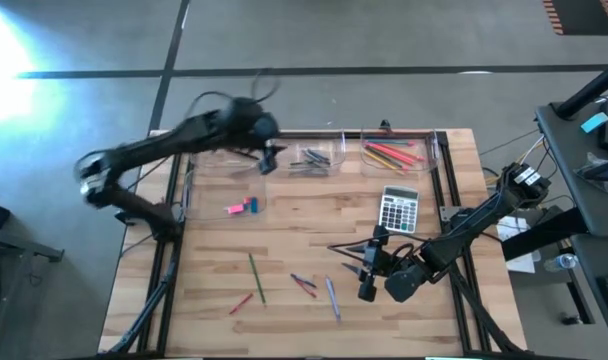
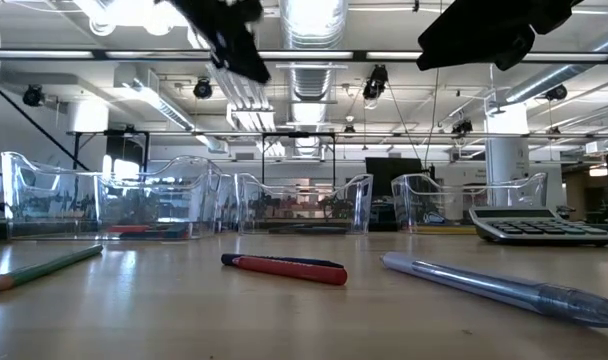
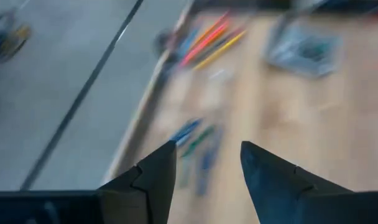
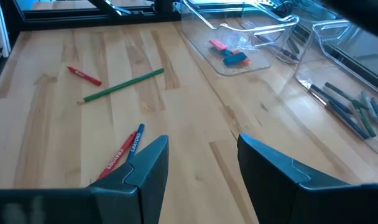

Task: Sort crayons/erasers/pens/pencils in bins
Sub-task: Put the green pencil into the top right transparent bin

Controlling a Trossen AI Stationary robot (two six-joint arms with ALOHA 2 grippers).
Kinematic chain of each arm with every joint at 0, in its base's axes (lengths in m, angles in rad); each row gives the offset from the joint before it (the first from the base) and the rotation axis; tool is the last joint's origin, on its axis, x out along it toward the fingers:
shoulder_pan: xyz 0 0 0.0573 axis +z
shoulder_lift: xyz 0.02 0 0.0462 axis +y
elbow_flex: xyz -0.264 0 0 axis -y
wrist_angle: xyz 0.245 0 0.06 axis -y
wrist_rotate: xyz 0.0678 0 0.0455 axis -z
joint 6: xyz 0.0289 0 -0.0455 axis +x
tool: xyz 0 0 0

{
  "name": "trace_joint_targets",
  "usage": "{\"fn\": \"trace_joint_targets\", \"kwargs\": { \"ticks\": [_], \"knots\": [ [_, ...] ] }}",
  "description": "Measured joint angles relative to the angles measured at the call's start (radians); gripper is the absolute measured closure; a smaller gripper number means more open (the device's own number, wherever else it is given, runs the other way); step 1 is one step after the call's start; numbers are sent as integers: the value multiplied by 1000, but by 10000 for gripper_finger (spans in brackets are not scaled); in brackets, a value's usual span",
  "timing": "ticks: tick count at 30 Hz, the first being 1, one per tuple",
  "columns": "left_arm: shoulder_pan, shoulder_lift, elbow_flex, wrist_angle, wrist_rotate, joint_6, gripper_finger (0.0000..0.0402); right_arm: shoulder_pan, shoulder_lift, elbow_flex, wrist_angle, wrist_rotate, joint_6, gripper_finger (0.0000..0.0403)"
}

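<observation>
Clear bins line the table's far edge. One [image 1: 396,165] holds pencils [image 1: 392,153], one [image 1: 314,168] holds pens [image 1: 312,158], and a nearer bin [image 4: 263,28] holds pink and blue erasers [image 1: 242,206]. Loose on the table lie a green pencil [image 1: 255,275], a red crayon [image 1: 241,302], a red and a blue crayon [image 4: 124,149] and a pen [image 1: 332,298]. My left gripper [image 1: 269,158] hangs open and empty in the air near the pen bin. My right gripper [image 1: 362,268] hovers open and empty over the table's near right part.
A grey calculator [image 1: 398,208] lies flat between the pencil bin and my right gripper. A dark frame [image 1: 449,190] borders the tabletop. Bare wood lies in the middle of the table between the bins and the loose sticks.
</observation>
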Motion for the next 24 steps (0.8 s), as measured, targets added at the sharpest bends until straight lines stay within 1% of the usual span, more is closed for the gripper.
{"fn": "trace_joint_targets", "kwargs": {
  "ticks": [3, 6, 8, 10, 12, 14, 18, 22, 24],
  "knots": [
    [-99, -163, -92, 36, 77, -81, 236, 0, 0, 0, 0, 0, 8, 223],
    [-246, -316, -218, 91, 76, -151, 236, 0, 0, 0, 0, 0, 22, 223],
    [-364, -403, -317, 149, 45, -196, 236, 0, 0, 0, 2, 0, 25, 223],
    [-484, -471, -416, 200, -22, -220, 236, 0, 0, 0, 7, 0, 31, 223],
    [-594, -511, -504, 199, -110, -245, 236, 0, 0, 0, 15, 0, 34, 223],
    [-683, -523, -569, 187, -164, -299, 236, 0, 0, 0, 22, 1, 34, 223],
    [-804, -475, -627, 188, -169, -374, 236, 0, 0, 0, 22, 22, 28, 223],
    [-847, -355, -625, 187, -168, -361, 236, 0, 0, 0, 23, 50, 26, 223],
    [-847, -288, -610, 189, -142, -336, 236, 0, 0, 0, 26, 50, 26, 223]
  ]
}}
